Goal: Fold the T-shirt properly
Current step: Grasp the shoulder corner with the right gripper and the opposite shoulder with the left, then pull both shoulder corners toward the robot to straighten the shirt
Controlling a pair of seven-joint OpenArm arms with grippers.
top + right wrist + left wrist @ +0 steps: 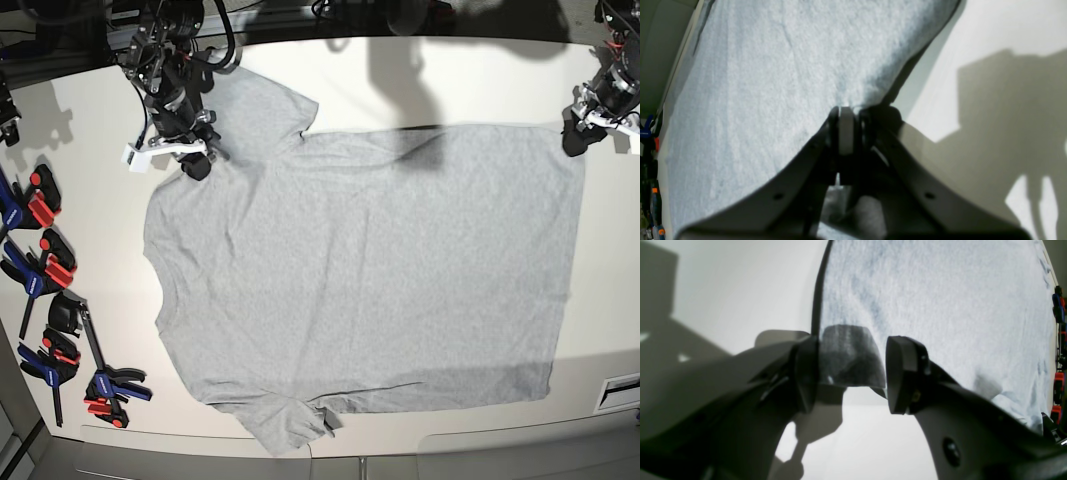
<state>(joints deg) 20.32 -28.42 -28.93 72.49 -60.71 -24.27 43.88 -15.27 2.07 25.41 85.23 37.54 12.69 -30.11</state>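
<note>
The base view looks straight down from high above on the whole tabletop (400, 70), taking in both arms and the spread T-shirt (370, 280). Each wrist view sits just behind its own tool, very near, looking along the fingers at grey cloth and pale tabletop. The left tool (851, 373) and the right tool (846, 130) stand at opposite top corners of the shirt in the base view.

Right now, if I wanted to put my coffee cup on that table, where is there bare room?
Bare table lies between the T-shirt and the far edge, and as a strip past its hem on the base view's right. The left edge is crowded with clamps; the left gripper and right gripper occupy the T-shirt's far corners.
</note>
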